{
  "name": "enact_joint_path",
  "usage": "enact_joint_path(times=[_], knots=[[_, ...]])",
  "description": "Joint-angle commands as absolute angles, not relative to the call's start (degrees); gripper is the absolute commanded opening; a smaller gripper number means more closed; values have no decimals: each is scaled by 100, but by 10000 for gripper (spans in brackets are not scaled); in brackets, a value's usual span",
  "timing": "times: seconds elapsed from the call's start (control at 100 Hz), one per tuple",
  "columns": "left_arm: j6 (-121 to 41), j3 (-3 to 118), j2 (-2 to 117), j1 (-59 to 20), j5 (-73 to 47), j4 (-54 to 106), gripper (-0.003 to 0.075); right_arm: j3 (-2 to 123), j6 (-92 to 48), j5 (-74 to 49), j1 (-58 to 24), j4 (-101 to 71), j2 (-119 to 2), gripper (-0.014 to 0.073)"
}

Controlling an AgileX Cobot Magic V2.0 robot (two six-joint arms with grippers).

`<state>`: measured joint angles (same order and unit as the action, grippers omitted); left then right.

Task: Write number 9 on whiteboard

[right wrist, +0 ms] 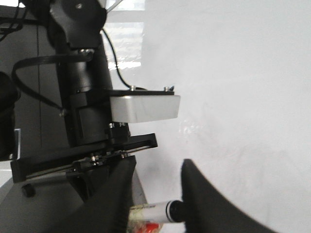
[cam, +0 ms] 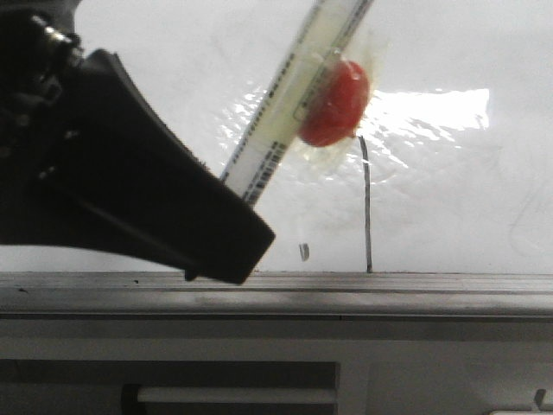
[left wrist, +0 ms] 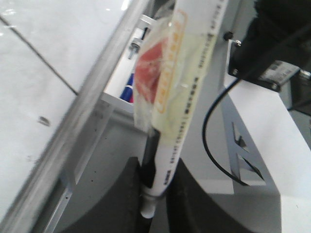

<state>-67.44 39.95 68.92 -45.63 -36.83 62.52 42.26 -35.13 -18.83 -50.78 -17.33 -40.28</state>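
The left end effector [left wrist: 155,194] is clenched on a white marker [left wrist: 187,92] with a red patch taped to it. On the whiteboard [cam: 449,52], the number 9 [cam: 367,203] shows its straight stem just above the grey ledge [cam: 346,290], beside a small dark smudge [cam: 304,252]. The right end effector [right wrist: 158,194] is spread apart.

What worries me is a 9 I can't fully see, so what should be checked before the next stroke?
1. Marker clamped in the left gripper jaws: ok.
2. Stem of the number 9 drawn: ok.
3. Loop closed: cannot tell, the red piece on the marker hides it.
4. Tip touching the whiteboard: cannot tell.
5. Right gripper clear of the marker: cannot tell.
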Motion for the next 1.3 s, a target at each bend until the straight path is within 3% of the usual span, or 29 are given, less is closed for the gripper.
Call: enact_joint_path(times=[0.0,0.02,0.39,0.75,0.88,1.29], knots=[[-6325,4133,6756,-4566,-3094,6573,-20,4373,-3520,-1402,-4872,-1757,-3858,-37],[-6224,4133,6756,-4577,-2932,6573,-21,4373,-3520,-1402,-4828,-1757,-3840,-67],[-5159,4133,6873,-5102,-296,6614,-21,4362,-3520,-1481,-4479,-1725,-3829,-61],[-5971,4133,7365,-6641,2990,8422,-21,4362,-3520,-1501,-4479,-1725,-3829,-61],[-6835,4133,7365,-6929,3155,9581,-21,4362,-3520,-1535,-4479,-1721,-3829,-61],[-6784,4133,7643,-6970,3216,10117,-21,4362,-3520,-1582,-4479,-1721,-3829,-61]])
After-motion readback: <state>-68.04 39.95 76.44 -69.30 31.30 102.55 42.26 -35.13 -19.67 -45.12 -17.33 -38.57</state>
